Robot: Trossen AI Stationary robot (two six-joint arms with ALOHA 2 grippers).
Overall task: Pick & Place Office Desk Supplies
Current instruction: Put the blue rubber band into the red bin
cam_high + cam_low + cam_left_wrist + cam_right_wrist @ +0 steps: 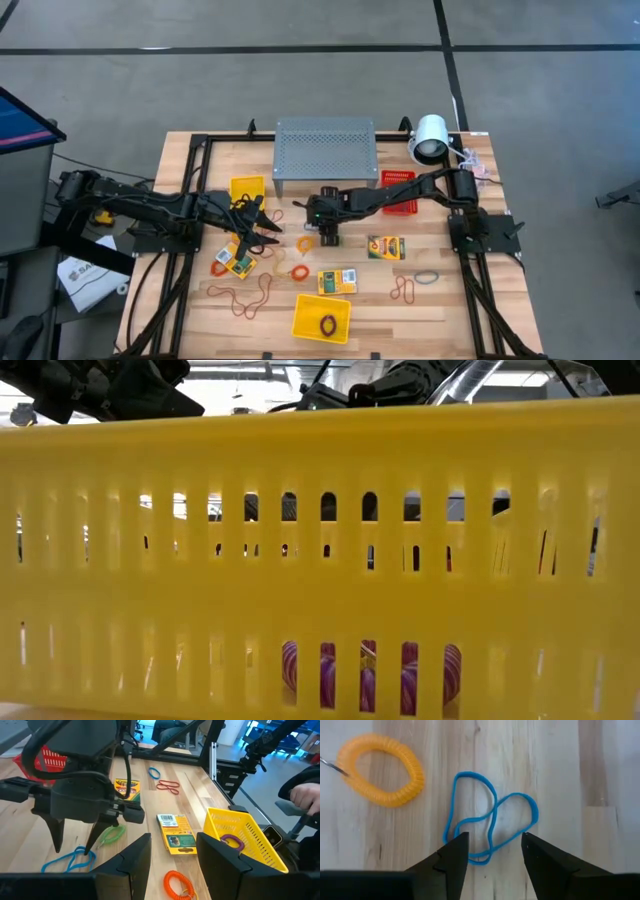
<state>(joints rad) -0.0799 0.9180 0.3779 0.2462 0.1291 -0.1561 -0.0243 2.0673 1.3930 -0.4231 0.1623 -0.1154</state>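
The right gripper point(492, 851) hangs part open over the desk point(560, 765), its fingers straddling the near end of a blue rubber band point(490, 815), holding nothing. Just beyond lies an orange coil loop point(380, 769). Farther off, the left gripper point(172, 852) hovers part open and empty near a crayon box point(176, 833).

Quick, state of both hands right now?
Left hand: open, holding nothing.
Right hand: open, straddling the blue rubber band on the table, not gripping it yet.
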